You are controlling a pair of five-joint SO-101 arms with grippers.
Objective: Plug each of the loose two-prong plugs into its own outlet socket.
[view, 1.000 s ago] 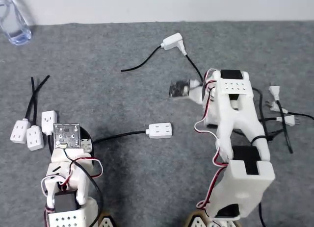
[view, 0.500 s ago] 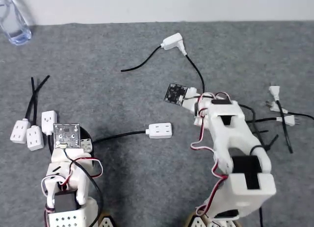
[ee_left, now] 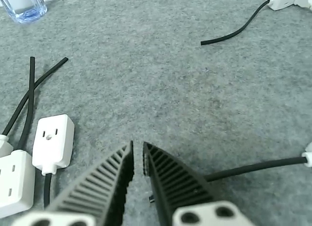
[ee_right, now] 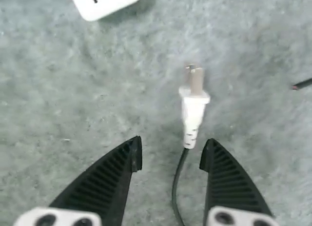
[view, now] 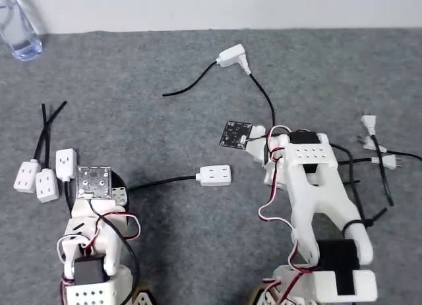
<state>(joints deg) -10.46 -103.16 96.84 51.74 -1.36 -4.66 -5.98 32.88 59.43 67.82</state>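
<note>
No legible text, numbers or signs. Unmarked: white plastic outlet block, white two-prong plug. Marks on dark square circuit board too small to read.

A robotics lab bench: grey felt matting runs to a plain white wall on the far side. Near, a left arm and right arm show bare wiring and exposed circuit boards, and an outlet socket lies on a cut-off cord.

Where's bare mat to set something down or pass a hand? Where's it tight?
Free: the far strip between glass and far socket; the patch between the left sockets and the middle socket, beyond its cord. Crowded: the loose plugs and cords beside the right arm.
</note>
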